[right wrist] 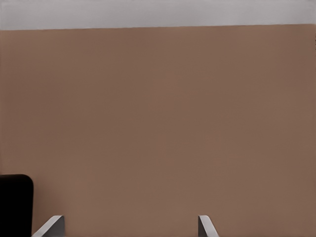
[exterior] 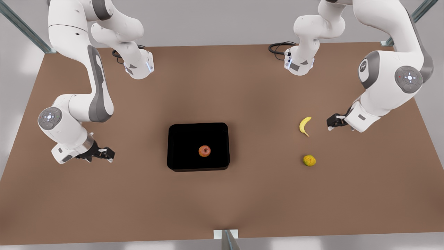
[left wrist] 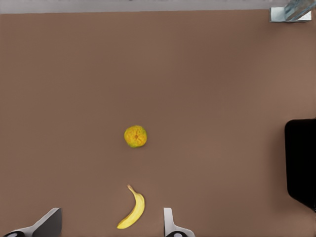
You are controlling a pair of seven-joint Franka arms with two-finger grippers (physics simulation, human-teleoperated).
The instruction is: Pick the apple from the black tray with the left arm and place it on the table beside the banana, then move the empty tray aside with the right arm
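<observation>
The red-orange apple [exterior: 204,151] lies inside the glossy black tray [exterior: 187,139] at mid table [exterior: 242,90]. The yellow banana [exterior: 304,125] rests on the tabletop toward the front view's right. My left gripper [exterior: 332,122] hovers just right of the banana, open and empty. In the left wrist view the left gripper [left wrist: 111,213] has the banana [left wrist: 133,210] near its fingers and a tray edge [left wrist: 301,163] farther off. My right gripper [exterior: 107,154] waits open at the front view's left, well apart from the tray. The right wrist view has the right gripper [right wrist: 130,218] and a tray corner [right wrist: 15,205].
A round yellow-green bumpy fruit [exterior: 309,160] sits on the table a little nearer the front edge than the banana, and the left wrist view has this fruit [left wrist: 135,136] too. Black cables [exterior: 279,47] lie at the far edge by the arm bases.
</observation>
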